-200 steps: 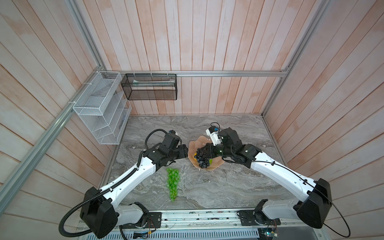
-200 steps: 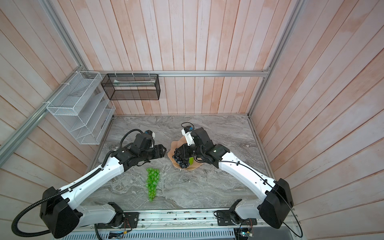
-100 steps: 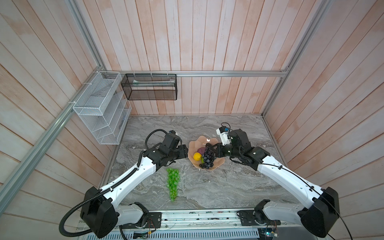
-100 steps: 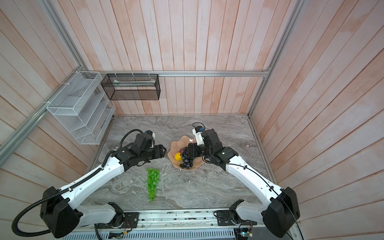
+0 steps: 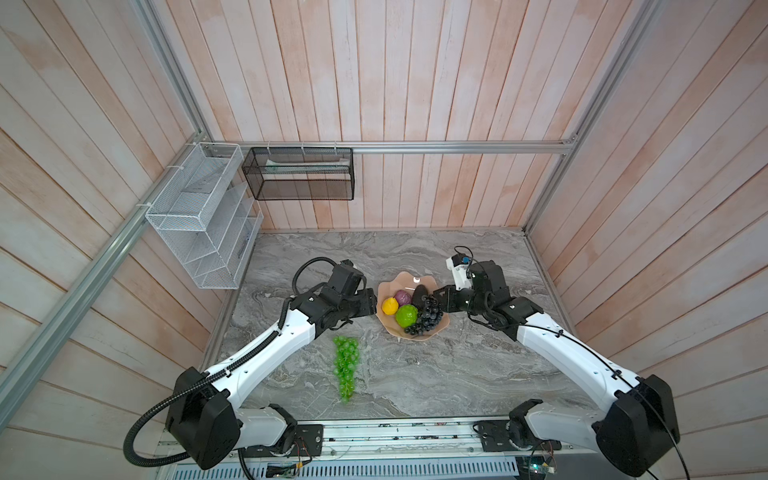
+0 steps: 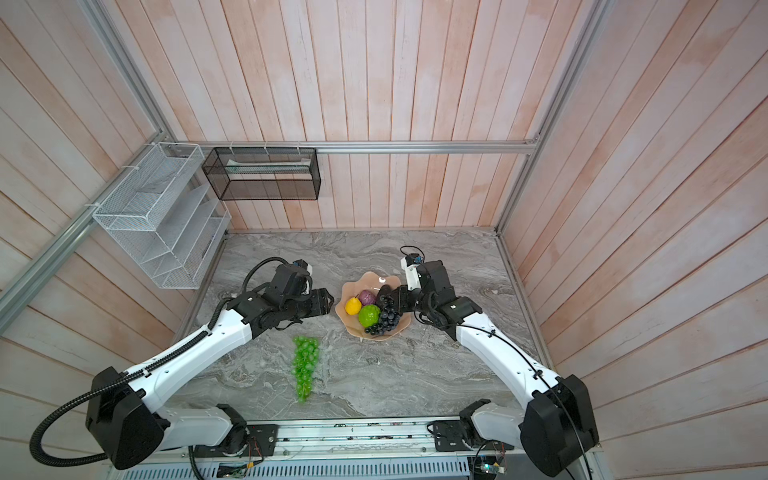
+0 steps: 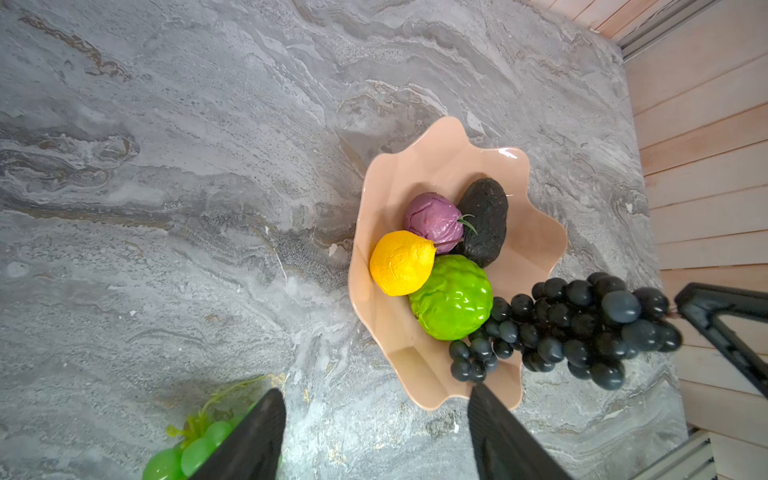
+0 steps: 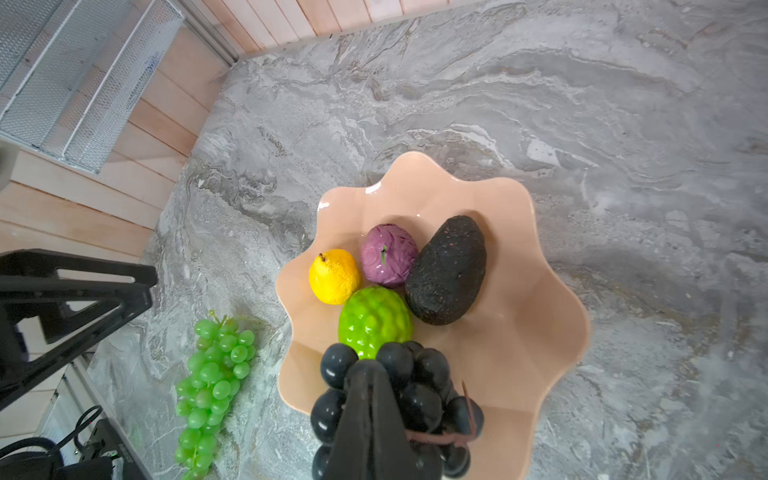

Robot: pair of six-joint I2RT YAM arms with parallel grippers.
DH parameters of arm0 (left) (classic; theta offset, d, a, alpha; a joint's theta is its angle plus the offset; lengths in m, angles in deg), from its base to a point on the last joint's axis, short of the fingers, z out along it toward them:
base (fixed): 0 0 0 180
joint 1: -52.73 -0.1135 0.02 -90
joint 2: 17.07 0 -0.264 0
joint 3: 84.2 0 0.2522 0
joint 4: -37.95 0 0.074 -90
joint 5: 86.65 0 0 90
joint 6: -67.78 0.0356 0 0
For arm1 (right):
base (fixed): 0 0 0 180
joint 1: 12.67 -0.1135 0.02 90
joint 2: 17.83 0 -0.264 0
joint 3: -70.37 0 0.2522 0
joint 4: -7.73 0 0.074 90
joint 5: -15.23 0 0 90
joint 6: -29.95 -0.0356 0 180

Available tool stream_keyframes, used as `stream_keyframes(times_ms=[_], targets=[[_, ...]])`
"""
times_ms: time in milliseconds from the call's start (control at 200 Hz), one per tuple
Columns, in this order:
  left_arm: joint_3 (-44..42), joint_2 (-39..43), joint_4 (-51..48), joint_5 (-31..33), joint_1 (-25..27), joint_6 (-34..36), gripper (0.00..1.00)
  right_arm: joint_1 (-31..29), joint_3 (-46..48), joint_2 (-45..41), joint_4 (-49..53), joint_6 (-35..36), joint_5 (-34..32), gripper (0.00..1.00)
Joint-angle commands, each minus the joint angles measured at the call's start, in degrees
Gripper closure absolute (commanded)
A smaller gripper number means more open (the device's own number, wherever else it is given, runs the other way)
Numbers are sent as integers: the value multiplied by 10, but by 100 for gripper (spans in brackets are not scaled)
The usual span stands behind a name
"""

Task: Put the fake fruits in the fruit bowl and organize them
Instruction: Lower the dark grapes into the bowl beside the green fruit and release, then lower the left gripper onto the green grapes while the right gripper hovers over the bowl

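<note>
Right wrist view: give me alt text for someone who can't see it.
The shut right gripper holds a dark grape bunch over a pink bowl containing a lemon, a purple fruit, a bumpy green fruit and an avocado. A green grape bunch lies on the marble table beside the bowl.

Wire rack, mesh basket — wall rails

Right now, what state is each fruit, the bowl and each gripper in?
fruit bowl, upright, four loose fruits inside.
lemon, in the bowl.
purple fruit, in the bowl.
avocado, in the bowl.
lime-green fruit, in the bowl.
dark grape bunch, held by its stem over the bowl.
green grape bunch, on the table outside the bowl.
left gripper, open, empty.
right gripper, shut on the dark grape bunch.
</note>
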Motion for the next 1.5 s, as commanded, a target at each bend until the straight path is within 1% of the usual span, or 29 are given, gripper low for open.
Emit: stream_keyframes(times_ms=[0,355,550,700,885,970,1055,1165,1310,1385,1495], targets=[[22,-10,-8,6,-2,12,28,18,9,13,-43,14,15,100],[46,-33,-22,-1,-2,23,27,65,-6,102,-77,43,73,100],[45,-36,-26,-10,-3,17,27,79,-38,162,-61,63,101,100],[37,-33,-50,-7,-3,18,27,83,-52,183,-49,76,97,88],[19,-12,-93,6,-10,21,27,82,-74,195,-16,103,74,64],[4,2,-108,2,-14,18,28,82,-88,188,4,116,61,55],[-7,18,-127,4,-17,16,30,82,-92,163,9,125,42,48],[-24,28,-151,-2,-24,15,33,80,-95,137,12,126,33,43],[-39,33,-155,-30,-40,36,40,72,-100,125,18,122,30,42],[-33,18,-171,-33,-53,50,42,62,-103,122,22,119,23,42],[-26,-6,-181,-39,-59,68,44,47,-105,118,17,110,14,42]])
